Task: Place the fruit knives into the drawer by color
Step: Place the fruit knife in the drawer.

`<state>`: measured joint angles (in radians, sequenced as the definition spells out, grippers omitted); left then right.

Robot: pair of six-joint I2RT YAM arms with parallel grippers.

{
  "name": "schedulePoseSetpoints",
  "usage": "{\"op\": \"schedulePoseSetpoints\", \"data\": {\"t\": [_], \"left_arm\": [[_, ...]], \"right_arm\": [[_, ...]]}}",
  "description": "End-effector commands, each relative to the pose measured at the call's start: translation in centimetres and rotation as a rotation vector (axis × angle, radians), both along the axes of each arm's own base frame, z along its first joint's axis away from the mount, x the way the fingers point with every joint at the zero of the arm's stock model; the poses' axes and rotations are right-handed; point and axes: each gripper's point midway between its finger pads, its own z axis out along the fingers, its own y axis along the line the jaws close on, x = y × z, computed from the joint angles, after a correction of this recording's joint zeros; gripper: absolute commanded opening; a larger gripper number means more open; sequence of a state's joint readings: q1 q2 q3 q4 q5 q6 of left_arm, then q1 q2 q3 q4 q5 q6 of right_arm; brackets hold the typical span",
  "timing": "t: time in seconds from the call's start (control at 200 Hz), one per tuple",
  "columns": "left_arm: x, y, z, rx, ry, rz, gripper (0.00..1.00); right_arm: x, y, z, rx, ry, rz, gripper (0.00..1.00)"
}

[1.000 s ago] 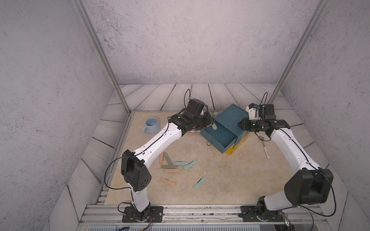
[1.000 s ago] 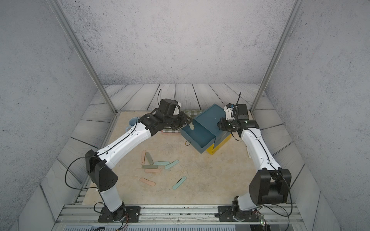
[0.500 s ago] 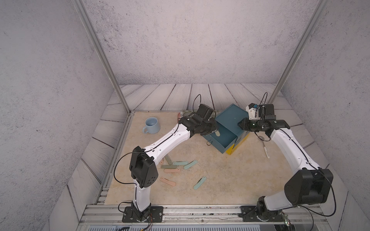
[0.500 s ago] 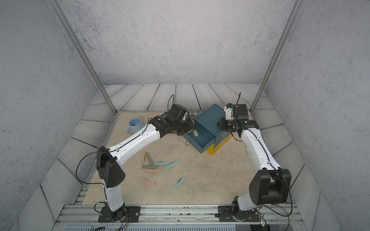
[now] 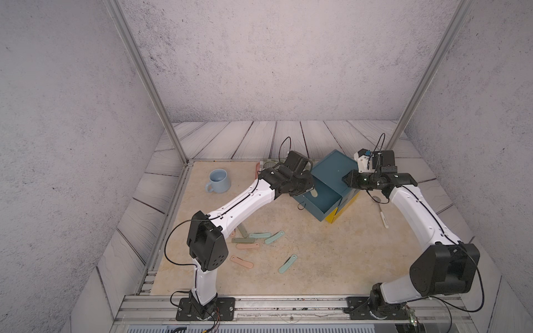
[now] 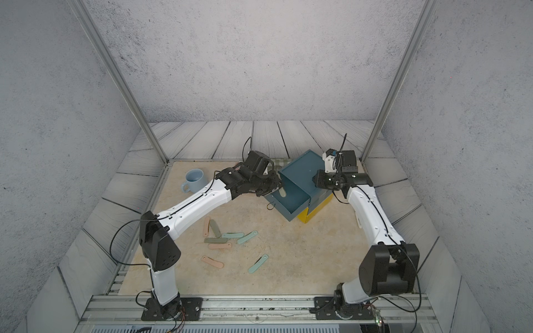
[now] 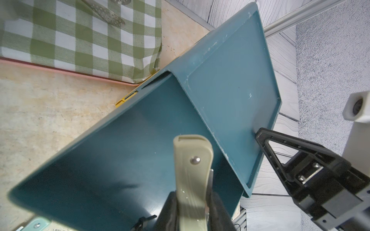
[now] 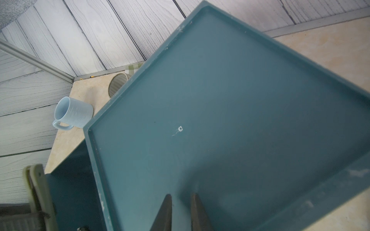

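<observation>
Clamped by left gripper (image 7: 193, 200), olive knife (image 7: 192, 166) with long axis along fingers (image 7: 170, 210), rivet end over open drawer (image 5: 324, 201), right gripper (image 8: 181, 202) slightly parted, empty, tips on chest top (image 8: 220, 120).

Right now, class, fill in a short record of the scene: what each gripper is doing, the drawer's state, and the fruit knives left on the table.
Left gripper: shut on olive knife, above the open top drawer
Right gripper: tips narrowly apart, empty, on drawer chest top
Loose knives: eight; three pink, two olive, three teal
</observation>
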<state>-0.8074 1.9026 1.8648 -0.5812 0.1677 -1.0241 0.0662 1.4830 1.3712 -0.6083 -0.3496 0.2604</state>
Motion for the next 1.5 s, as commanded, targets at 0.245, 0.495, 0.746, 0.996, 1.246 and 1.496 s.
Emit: {"op": "schedulePoseSetpoints", "data": {"t": [0.245, 0.495, 0.746, 0.996, 1.246, 1.496], "left_arm": [[0.1, -0.1, -2.4, 0.045, 0.042, 0.011, 0.21], [0.2, -0.2, -2.9, 0.050, 0.050, 0.013, 0.31], [0.3, -0.2, -2.8, 0.050, 0.046, 0.013, 0.39], [0.8, -0.7, -0.7, 0.026, -0.002, 0.000, 0.40], [1.1, 0.0, 9.4, -0.008, -0.225, -0.048, 0.40], [-0.5, 7.0, 11.9, 0.135, -0.314, -0.024, 0.43]], "right_arm": [[-3.4, -0.9, -6.2, -0.053, 0.251, -0.022, 0.20], [-3.4, -0.9, -6.3, -0.052, 0.253, -0.020, 0.20], [-3.4, -0.8, -6.4, -0.053, 0.254, -0.019, 0.20], [-3.4, -0.9, -6.3, -0.056, 0.254, -0.019, 0.21], [-3.3, -1.0, -6.2, -0.061, 0.256, -0.022, 0.21], [-3.5, -1.1, -6.1, -0.066, 0.258, -0.024, 0.21]]}}
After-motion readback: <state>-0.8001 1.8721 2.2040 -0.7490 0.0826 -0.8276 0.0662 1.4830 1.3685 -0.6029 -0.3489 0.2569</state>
